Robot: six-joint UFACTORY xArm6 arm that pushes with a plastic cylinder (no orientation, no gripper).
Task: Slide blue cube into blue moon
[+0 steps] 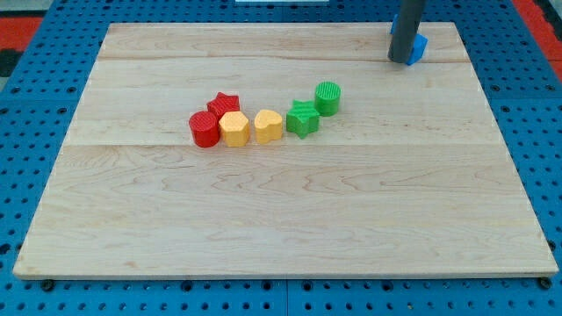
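Observation:
My tip (pixel 402 61) rests on the board near the view's top right corner. A blue block (pixel 420 46) sits right behind the rod on its right side, touching it or nearly so. The rod hides most of the block, so I cannot tell its shape. A second blue block peeks out behind the rod on its upper left side.
A cluster lies left of the board's middle: a red star (pixel 225 104), a red cylinder (pixel 205 129), two yellow blocks (pixel 234 128) (pixel 268 125), a green star (pixel 303 118) and a green cylinder (pixel 327 97). The board's top edge (pixel 281 25) runs just behind the tip.

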